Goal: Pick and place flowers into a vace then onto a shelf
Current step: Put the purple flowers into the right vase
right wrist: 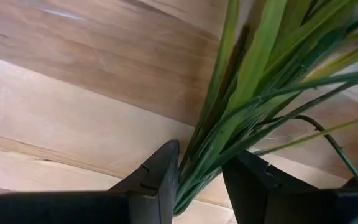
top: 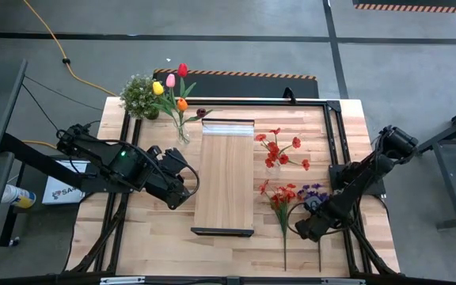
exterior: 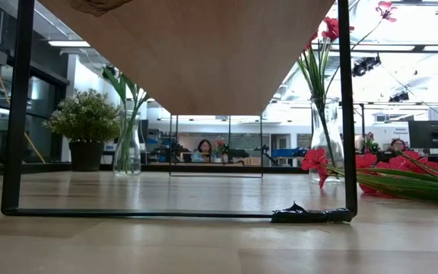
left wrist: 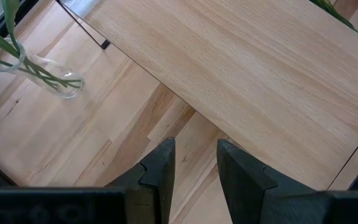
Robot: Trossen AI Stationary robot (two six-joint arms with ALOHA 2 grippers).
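Done: tulips (top: 172,85) in far vase (top: 183,133) | my right gripper (right wrist: 197,177) narrowly straddling loose flower stems (right wrist: 241,118), grip not closed | left gripper (left wrist: 194,165) narrow, empty, beside shelf (top: 223,178) | left: vase them, shelve.

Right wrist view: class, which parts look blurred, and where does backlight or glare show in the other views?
Right wrist view: the green stems between the right gripper fingers are soft. Low view: bright ceiling lights backlight the shelf. High view: the shelf's metallic strip glints.
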